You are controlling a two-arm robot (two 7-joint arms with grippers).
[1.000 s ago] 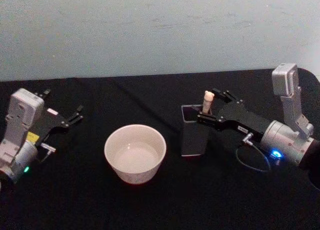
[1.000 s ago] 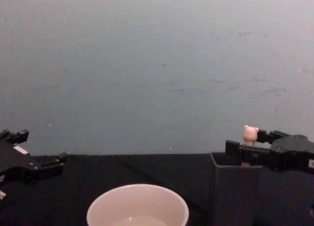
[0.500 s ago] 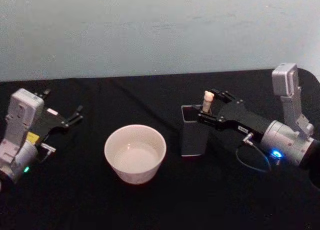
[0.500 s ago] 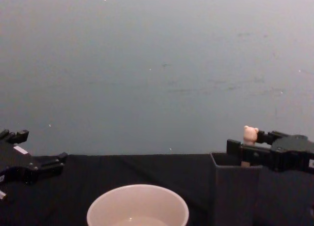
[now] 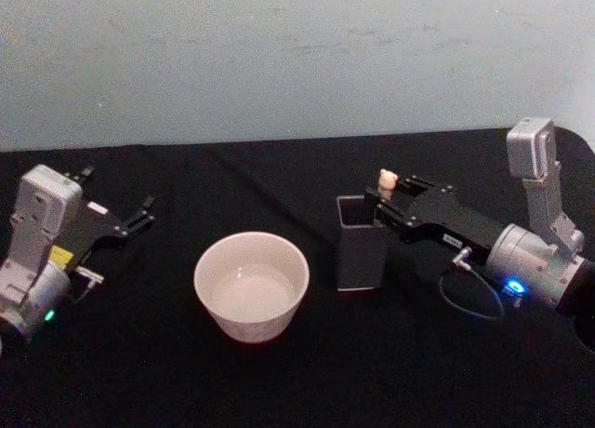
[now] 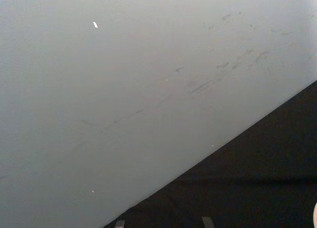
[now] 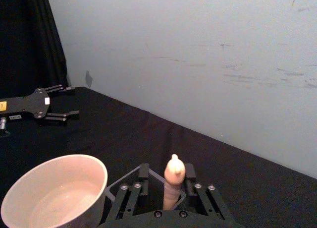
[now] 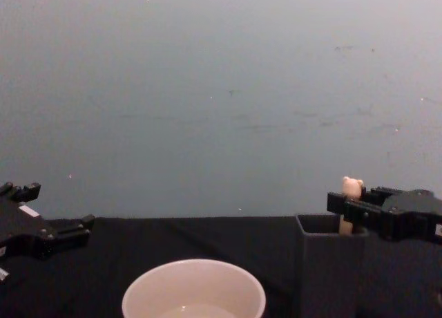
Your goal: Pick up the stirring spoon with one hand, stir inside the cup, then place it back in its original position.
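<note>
The stirring spoon [image 5: 388, 179] stands upright in the dark grey holder [image 5: 361, 256], its bear-head top poking above the rim, just right of the cream cup [image 5: 246, 326]. The right gripper [image 5: 390, 198] brackets the beige handle just below the bear head, jaws apart and not yet clamped. The spoon is slim, stiff and light, and its smooth handle looks likely to slip or swivel, so the grip belongs high on the handle, squarely across it. The left gripper [image 5: 139, 212] rests parked, jaws spread, at the far left of the black table [image 5: 279, 391].
</note>
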